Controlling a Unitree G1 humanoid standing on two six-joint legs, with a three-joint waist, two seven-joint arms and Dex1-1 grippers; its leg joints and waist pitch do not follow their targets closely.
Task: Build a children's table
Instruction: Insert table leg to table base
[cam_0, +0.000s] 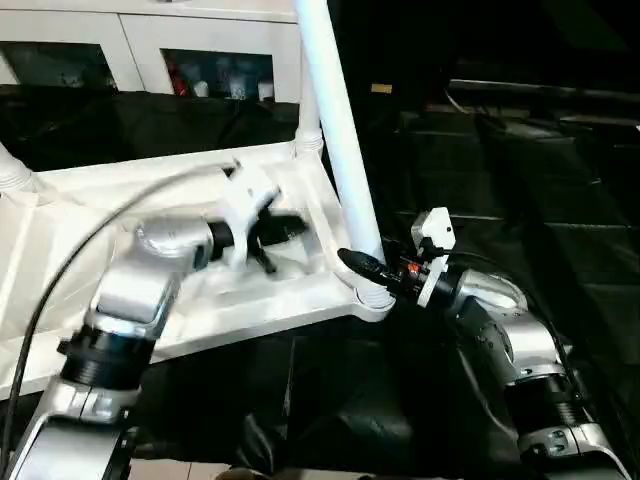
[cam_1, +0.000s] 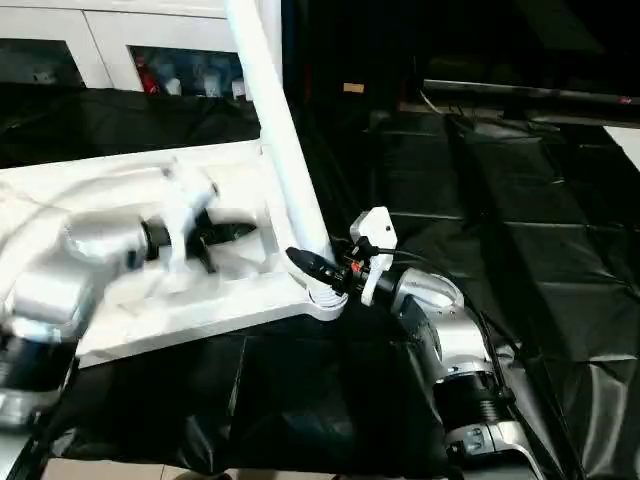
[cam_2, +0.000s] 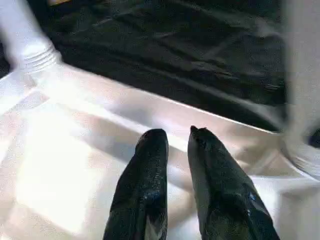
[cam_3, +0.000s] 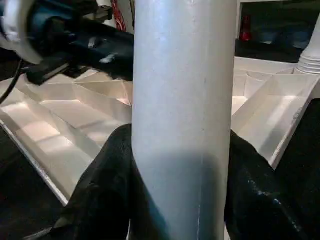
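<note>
Where socketed, leg (cam_0: 340, 140) upright, slightly tilted

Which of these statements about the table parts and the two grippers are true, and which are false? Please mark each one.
1. The right gripper is shut on a leg. True.
2. That leg lies flat on the floor. False: it stands in a corner socket of the table top.
3. The left gripper holds a leg. False: it holds nothing, above the ribbed underside.
4. The table top lies with its underside up. True.
5. A white cabinet stands behind. True.
</note>
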